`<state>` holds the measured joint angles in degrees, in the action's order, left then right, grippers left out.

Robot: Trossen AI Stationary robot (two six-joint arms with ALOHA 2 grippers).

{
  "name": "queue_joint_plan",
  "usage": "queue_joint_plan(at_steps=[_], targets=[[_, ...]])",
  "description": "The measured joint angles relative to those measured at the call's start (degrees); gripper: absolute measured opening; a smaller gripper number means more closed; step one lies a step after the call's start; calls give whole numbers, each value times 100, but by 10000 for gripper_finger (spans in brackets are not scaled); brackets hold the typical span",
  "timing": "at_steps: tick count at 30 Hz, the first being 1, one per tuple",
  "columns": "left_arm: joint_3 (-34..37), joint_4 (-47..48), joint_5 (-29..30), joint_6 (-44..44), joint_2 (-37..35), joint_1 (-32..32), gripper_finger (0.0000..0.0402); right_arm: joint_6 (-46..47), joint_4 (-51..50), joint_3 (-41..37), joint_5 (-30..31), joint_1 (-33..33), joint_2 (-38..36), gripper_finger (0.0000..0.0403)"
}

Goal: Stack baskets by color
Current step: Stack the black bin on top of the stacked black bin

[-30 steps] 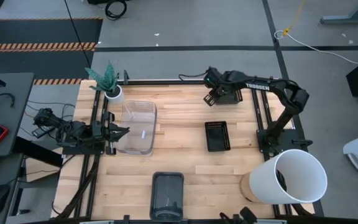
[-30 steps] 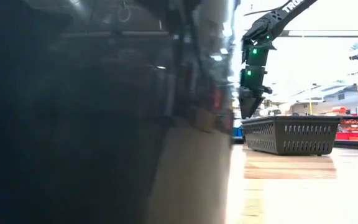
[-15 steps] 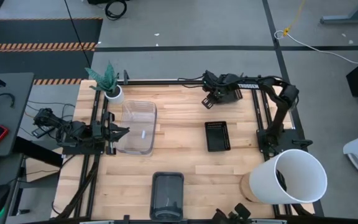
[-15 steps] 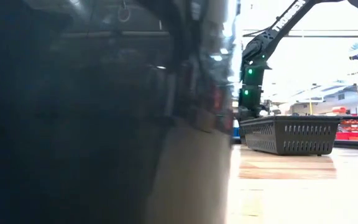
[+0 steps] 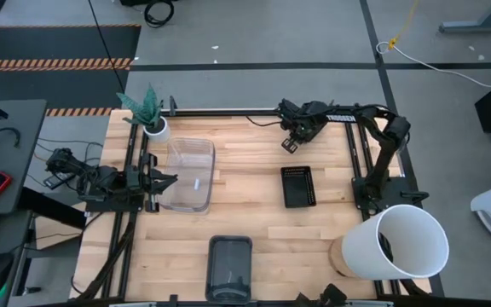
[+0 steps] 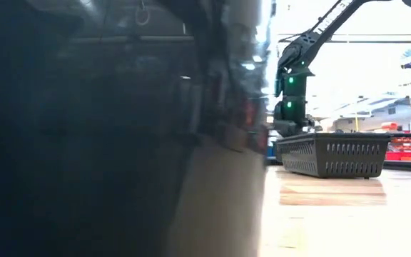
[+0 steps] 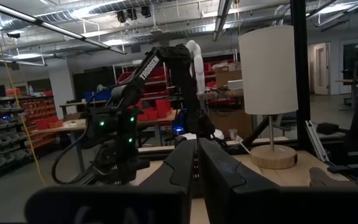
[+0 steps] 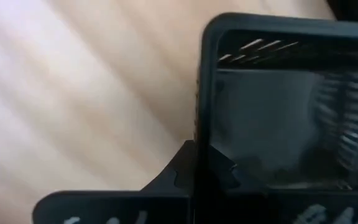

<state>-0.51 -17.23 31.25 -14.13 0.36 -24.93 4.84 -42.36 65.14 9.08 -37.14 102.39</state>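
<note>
A small black slotted basket [image 8: 272,106] sits at the table's far side, mostly hidden under my right gripper [image 5: 292,139], which points down and is shut on its wall. A second black slotted basket [image 5: 297,186] rests on its bottom at mid-table right. The clear basket [image 5: 190,175] lies at the left, and my left gripper [image 5: 170,179] waits shut beside its left rim. A dark grey basket [image 5: 229,266] stands at the near edge. My right gripper pinches one side wall of the far black basket at its rim [image 8: 199,124], a little way from a corner. One finger is inside the basket and one outside. The fingers come from above, pointing steeply down.
A lamp with a big white shade stands at the near right corner. A small white plant pot [image 5: 155,129] stands at the far left corner. In the low view the dark grey basket [image 6: 105,143] fills the left half, close to the camera.
My right gripper has come down at the table's far side onto the far black basket, rolled a little, and shut on its wall. That basket has turned and shifted under it; the others lie where they were.
</note>
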Motion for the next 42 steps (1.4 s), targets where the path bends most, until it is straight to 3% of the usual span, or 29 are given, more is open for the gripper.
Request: queue_joint_plan(at_steps=[10,22,33,42], targets=[[-1,0,-1,0,0,0,33,-35,-755,0,22,745,-884,4],[0,2,2,0,0,-2,32,587,-1580,0,20,3177,-1969,2],[-1,5,-1,0,0,-1,29,1499,-1699,0,-232,5272,-1485,2],[0,2,1,-1,0,-2,36,1517,-1763,0,11,5800,-921,3]])
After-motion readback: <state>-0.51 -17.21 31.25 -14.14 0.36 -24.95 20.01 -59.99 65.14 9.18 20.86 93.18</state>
